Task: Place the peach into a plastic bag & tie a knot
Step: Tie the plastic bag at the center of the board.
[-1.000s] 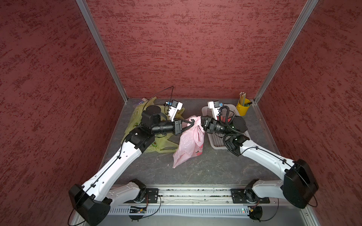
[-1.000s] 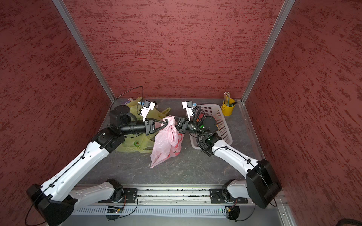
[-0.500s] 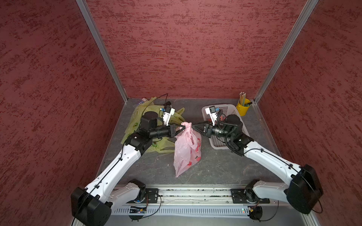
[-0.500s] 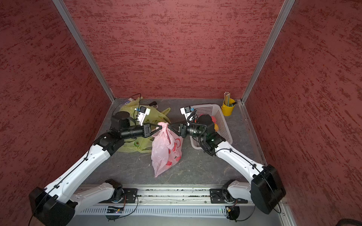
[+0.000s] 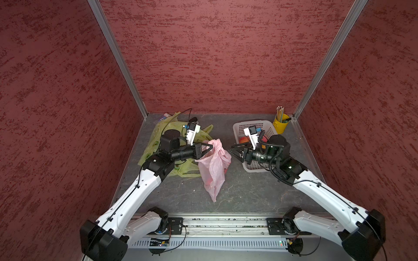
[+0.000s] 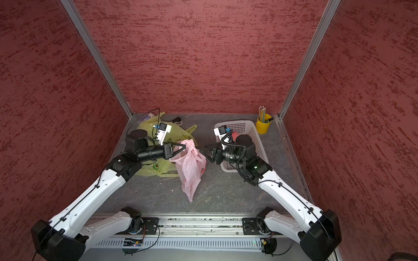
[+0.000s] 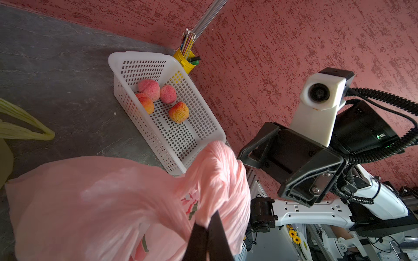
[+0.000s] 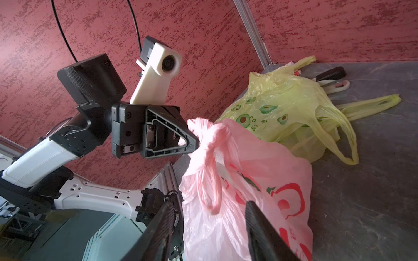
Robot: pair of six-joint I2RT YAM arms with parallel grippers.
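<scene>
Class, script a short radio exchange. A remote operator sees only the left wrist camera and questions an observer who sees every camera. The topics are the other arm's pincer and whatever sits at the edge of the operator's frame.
Operator: I see the right pincer only side-on. Is it open?
Observer: Yes. The right wrist view shows its jaws standing apart, with nothing clamped between them.
Operator: What are the green handles at my frame's edge?
Observer: They belong to a heap of green bags printed with avocados. The heap lies on the table next to the pink bag.
</scene>
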